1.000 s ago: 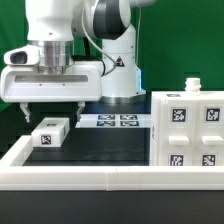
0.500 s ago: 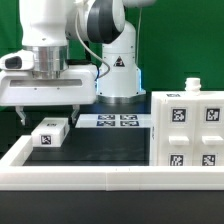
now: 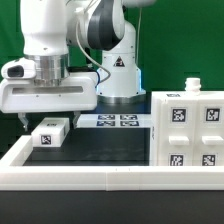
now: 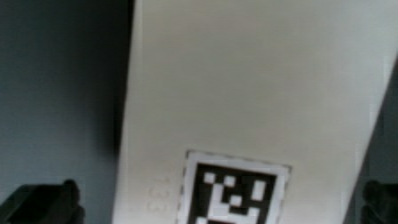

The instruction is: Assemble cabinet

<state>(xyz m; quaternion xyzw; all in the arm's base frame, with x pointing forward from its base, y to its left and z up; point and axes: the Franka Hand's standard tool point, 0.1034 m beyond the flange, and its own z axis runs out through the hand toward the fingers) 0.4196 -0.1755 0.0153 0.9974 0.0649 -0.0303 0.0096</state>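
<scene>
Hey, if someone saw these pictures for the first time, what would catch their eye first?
The big white robot arm's gripper, open, hangs over a small flat white tagged block on the exterior view's left. On that view's right stands the large white boxy cabinet with black-and-white marker tags.

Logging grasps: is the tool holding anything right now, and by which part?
Nothing is held: the tool hangs open, jaws spread wide, over the small white block.

The large white boxy cabinet block (image 3: 186, 135) stands upright on the black tabletop (image 3: 100, 148) at the exterior view's right, cut off by the picture's edge. Its facing side carries square black-and-white marker tags (image 3: 178, 114) in two rows. A small white peg (image 3: 188, 84) rises from its top.
</scene>
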